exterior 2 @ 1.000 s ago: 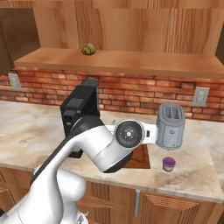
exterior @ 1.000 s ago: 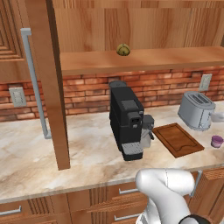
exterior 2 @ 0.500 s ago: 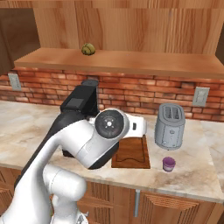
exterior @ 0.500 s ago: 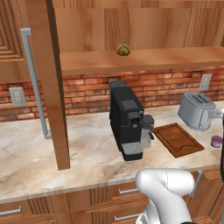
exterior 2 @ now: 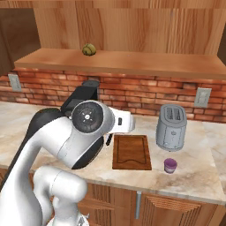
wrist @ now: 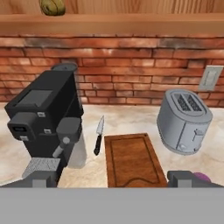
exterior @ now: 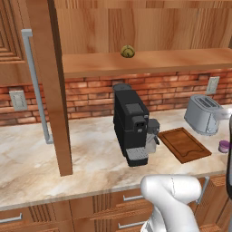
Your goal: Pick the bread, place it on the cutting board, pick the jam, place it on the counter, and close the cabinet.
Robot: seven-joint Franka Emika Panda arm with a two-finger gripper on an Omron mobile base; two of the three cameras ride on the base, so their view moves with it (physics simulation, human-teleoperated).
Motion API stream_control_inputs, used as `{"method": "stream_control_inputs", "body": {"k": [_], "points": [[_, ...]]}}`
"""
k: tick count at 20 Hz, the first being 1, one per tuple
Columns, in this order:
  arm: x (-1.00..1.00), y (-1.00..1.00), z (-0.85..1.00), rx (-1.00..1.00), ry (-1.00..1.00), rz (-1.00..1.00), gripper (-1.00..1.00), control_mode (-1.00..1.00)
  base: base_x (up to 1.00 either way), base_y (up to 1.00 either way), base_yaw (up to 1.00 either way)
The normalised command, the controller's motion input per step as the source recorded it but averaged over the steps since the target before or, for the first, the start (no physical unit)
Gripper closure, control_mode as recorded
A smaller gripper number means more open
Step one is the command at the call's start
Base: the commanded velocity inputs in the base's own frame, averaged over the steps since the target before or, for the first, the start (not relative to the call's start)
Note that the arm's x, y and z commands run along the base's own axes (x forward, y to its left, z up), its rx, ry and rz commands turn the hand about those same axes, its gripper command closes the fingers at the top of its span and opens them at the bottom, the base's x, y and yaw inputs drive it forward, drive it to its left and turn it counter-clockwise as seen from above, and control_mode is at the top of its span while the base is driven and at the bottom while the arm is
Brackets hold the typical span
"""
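The bread [exterior: 128, 51] [exterior 2: 89, 49] [wrist: 52, 6] lies on the open cabinet's shelf [exterior: 149, 61], above the black coffee machine. The cabinet's door [exterior: 50, 81] stands open at the left, edge-on, with its silver handle [exterior: 36, 86] showing. On the counter [exterior: 27, 158] the dark cutting board [exterior: 183, 144] [exterior 2: 131, 151] [wrist: 133, 159] lies bare. The purple jam [exterior: 224, 146] [exterior 2: 170, 165] stands to its right, in front of the toaster. My gripper [wrist: 113, 180] is open with nothing in it, raised in front of the board and well above the counter. The right fingertip [wrist: 183, 177] partly hides the jam [wrist: 202, 176].
A black coffee machine [exterior: 133, 124] [wrist: 43, 118] stands left of the board. A silver toaster [exterior: 204, 113] [exterior 2: 172, 127] [wrist: 183, 120] stands at the board's right. A knife [wrist: 99, 135] lies between machine and board. My white arm [exterior 2: 88, 132] blocks the machine in the right base view.
My arm has swung, with its big joint moving left and nearer in the right base view. The bread, jam, board and cabinet door have stayed put.
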Motion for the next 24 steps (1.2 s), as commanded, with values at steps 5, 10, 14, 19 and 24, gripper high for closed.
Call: {"method": "stream_control_inputs", "body": {"k": [5,10,14,19,24], "points": [[-0.18,0.37,0.31,0.00,0.01,0.00,-1.00,-1.00,0.00,0.00,0.00],[-0.09,0.35,0.30,0.00,0.02,0.00,-1.00,-1.00,0.00,0.00,0.00],[-0.13,0.30,0.28,0.00,0.05,0.00,-1.00,-1.00,0.00,0.00,0.00],[-0.10,0.30,0.33,0.00,0.03,0.00,-1.00,-1.00,0.00,0.00,0.00],[-0.23,0.23,0.39,0.00,0.00,0.01,-1.00,-1.00,0.00,0.00,0.00]]}}
